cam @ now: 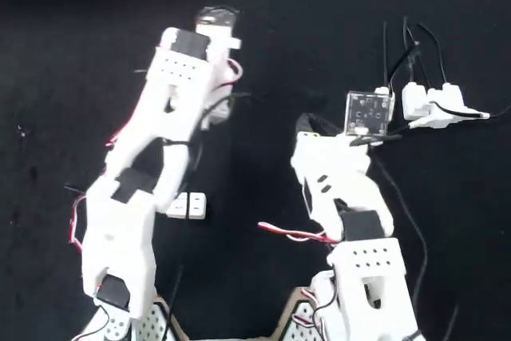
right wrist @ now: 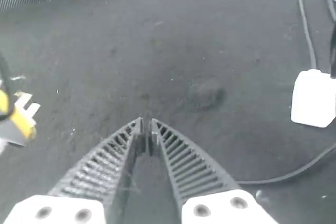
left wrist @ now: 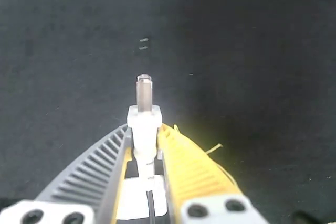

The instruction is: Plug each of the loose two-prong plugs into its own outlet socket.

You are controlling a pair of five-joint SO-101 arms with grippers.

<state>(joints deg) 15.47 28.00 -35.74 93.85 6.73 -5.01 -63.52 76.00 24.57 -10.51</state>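
Note:
My left gripper (left wrist: 145, 129) is shut on a white two-prong plug (left wrist: 144, 115), whose metal prongs point away from the wrist toward the black tabletop. In the high view this gripper (cam: 219, 109) hangs over the mat near the middle. A white block with two square faces (cam: 188, 205), seemingly the sockets, lies beside the left arm and partly under it. My right gripper (right wrist: 146, 127) is shut with nothing in it, well above the mat (cam: 306, 124). A white plug on a black cable (right wrist: 314, 98) lies ahead of it to the right.
Two white plug bodies (cam: 427, 102) with several black cables (cam: 411, 53) lie at the back right. A cable (right wrist: 294, 172) runs across the mat near the right gripper. The left gripper's yellow finger (right wrist: 16, 115) appears off to the side in the right wrist view.

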